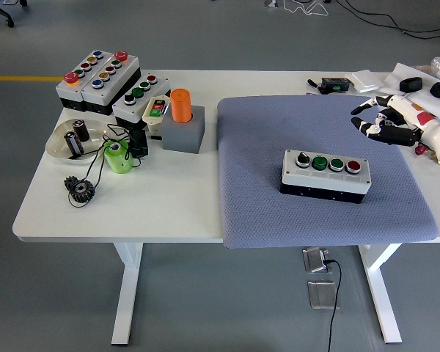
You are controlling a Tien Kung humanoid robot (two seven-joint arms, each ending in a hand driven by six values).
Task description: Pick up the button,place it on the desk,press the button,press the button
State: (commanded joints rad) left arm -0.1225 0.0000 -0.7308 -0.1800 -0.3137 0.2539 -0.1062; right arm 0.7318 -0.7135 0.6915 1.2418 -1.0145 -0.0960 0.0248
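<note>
A white button box with a black knob, two green buttons and a red button lies on the grey-blue pad at the right half of the table. My right hand is lifted off it, up and to the right near the pad's far right corner, with its fingers nearly closed and empty. My left hand does not show.
At the back left stand several more button boxes, an orange cylinder in a grey block, a bowl with parts, a green cup with cable and a black gear. Small items lie at the far right corner.
</note>
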